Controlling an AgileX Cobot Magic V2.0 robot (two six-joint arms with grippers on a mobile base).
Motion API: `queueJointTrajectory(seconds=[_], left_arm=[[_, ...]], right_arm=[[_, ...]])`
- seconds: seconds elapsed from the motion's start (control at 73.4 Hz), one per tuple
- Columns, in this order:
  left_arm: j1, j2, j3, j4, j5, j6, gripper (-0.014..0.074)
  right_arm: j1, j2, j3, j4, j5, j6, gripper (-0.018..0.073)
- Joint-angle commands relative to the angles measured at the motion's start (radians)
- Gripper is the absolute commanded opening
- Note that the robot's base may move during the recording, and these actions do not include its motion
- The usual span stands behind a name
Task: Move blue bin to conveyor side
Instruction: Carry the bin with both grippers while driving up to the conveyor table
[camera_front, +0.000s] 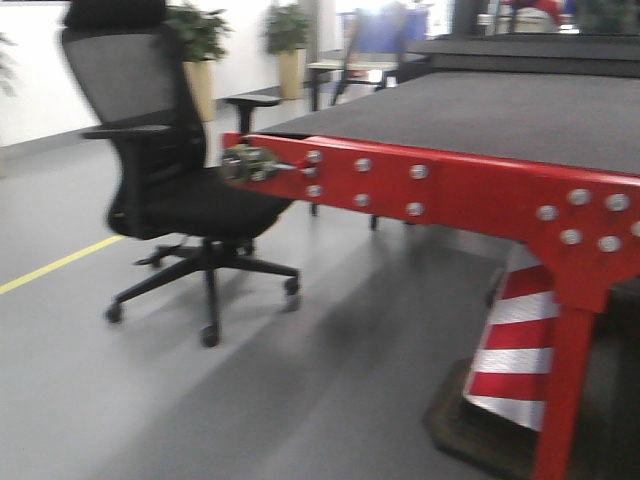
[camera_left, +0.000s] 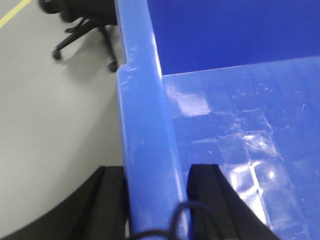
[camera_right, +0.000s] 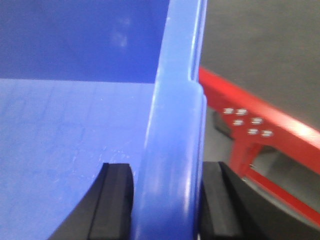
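The glossy blue rectangular plastic bin (camera_left: 145, 125) was found clamped at opposite rims by the left gripper (camera_left: 157, 200) and right gripper (camera_right: 167, 205). It was held near the red metal frame (camera_right: 280, 125) of the dark grey fabric conveyor belt (camera_right: 260, 45).

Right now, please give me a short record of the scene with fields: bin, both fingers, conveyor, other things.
bin: blue bin, inside looks empty
left fingers: clamped astride bin's left rim
right fingers: clamped astride bin's right rim
conveyor: dark belt on red frame, beside bin's right
other: black office chair, striped cone by the frame's leg
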Motion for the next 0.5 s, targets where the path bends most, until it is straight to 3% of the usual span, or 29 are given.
queueJointTrajectory(seconds=[0.0, 0.491], left_arm=[[-0.001, -0.015, -0.018, 0.006, -0.084, 0.016, -0.0016], [-0.001, -0.013, -0.018, 0.006, -0.084, 0.016, -0.0016]], right_arm=[[0.000, -0.018, -0.022, -0.032, -0.096, -0.027, -0.0079], [0.000, -0.018, -0.022, -0.032, -0.096, -0.027, -0.0079]])
